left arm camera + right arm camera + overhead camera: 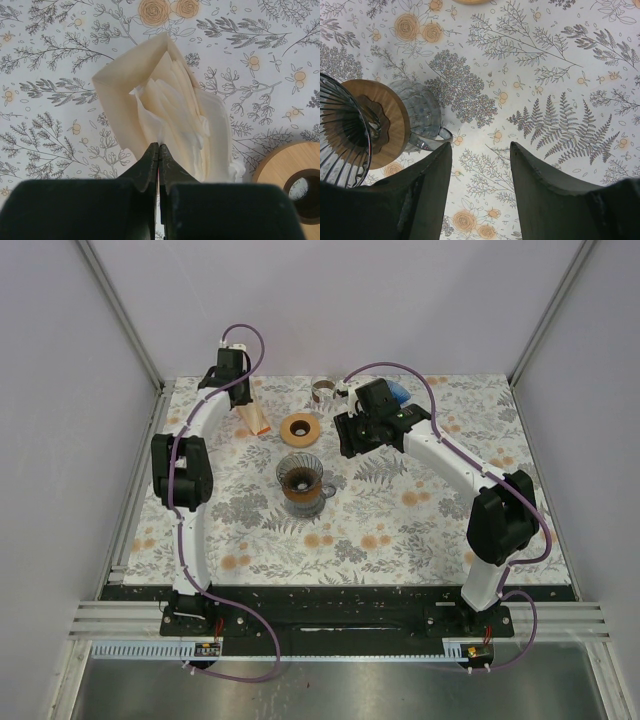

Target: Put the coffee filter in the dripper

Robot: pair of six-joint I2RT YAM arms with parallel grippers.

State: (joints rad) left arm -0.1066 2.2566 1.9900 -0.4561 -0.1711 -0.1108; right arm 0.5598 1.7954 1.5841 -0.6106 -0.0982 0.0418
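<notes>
Coffee filter, near edge unseen within clamped left pincer

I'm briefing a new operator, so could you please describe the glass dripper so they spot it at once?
Look at the middle of the floral table. The glass dripper stands there, just below the flat wooden ring in the top view. It alone is a clear ribbed cone with a wooden collar and a handle.
</notes>
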